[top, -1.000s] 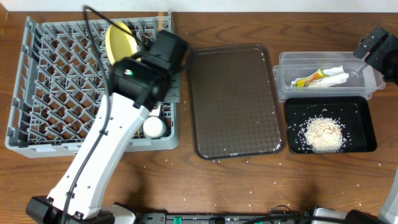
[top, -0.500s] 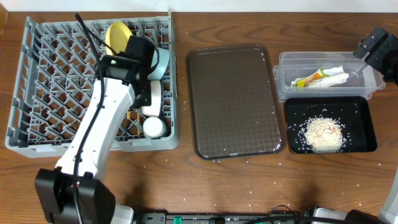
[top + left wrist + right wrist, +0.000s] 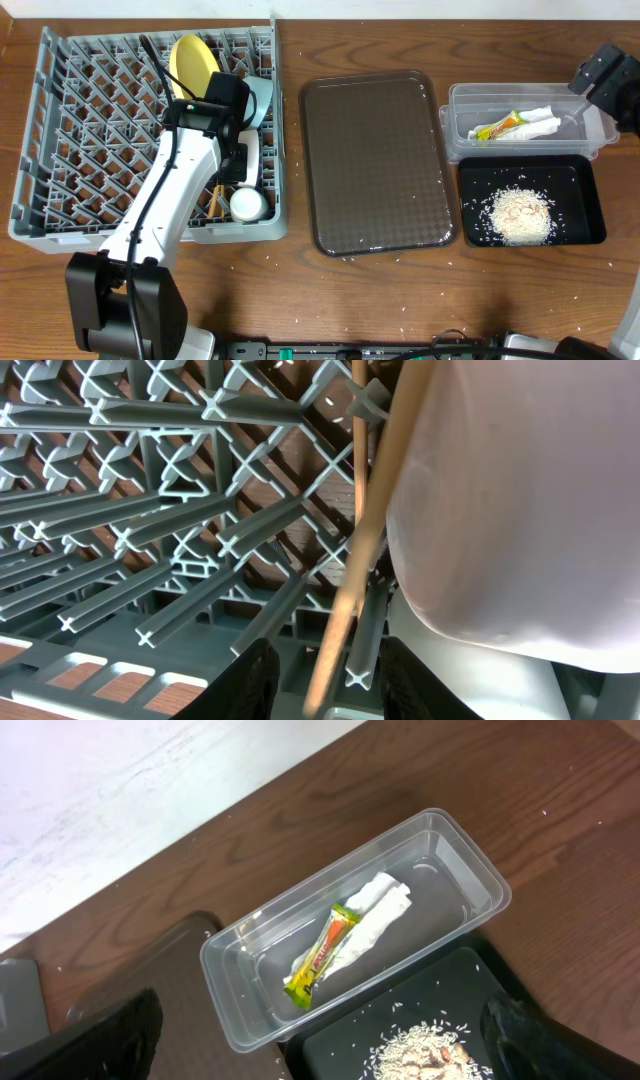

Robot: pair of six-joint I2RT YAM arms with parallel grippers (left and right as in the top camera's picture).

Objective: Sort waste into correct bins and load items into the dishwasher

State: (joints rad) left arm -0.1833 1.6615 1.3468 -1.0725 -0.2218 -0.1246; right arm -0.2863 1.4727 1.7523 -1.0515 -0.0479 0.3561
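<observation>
Found left gripper narrowly parted about the chopsticks, leaning among dishwasher pegs beside the white bowl. Found right gripper wide, empty, above the clear tub. Likely fault: withdrawing askew, snagging a chopstick, dragging it out or wedging it crosswise.

In the clear tub lie wrapper and napkin — rice alongside.

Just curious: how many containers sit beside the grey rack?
3: brown tray beside the rack, clear tub farther right, black tray in front of the tub. None looks hidden.
</observation>
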